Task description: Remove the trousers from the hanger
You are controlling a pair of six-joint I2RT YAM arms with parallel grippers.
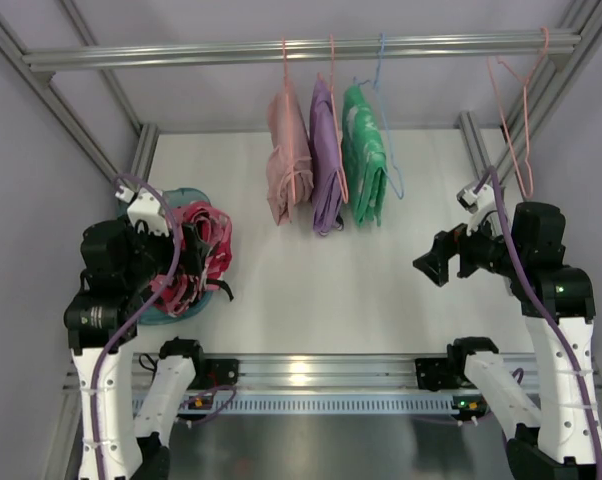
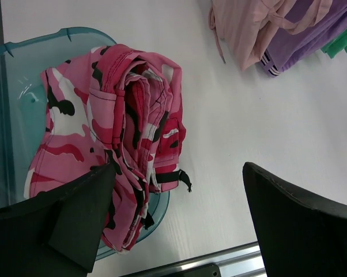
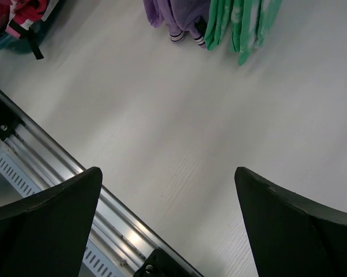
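The trousers are already off the hanger. A pink cloth hangs folded over a hanger at upper centre of the top view, leftmost of three garments in a row on the rail. Just right of them is a purple garment, then a green garment on a blue hanger.

The left gripper is at the left of the frame, jaws spread wide and holding nothing. It sits above a teal basin with the pink camouflage trousers piled in it. The right gripper is at the right, also wide open and empty, over bare counter. The left one is just over the trousers, so I judge that it has let them go.

The next move probably calls for the left arm to draw back from the basin.

The counter is plain white and matt, with an aluminium rail along its lower edge. Pale walls and metal framing enclose it, and a spare pink hanger hangs empty at upper right.
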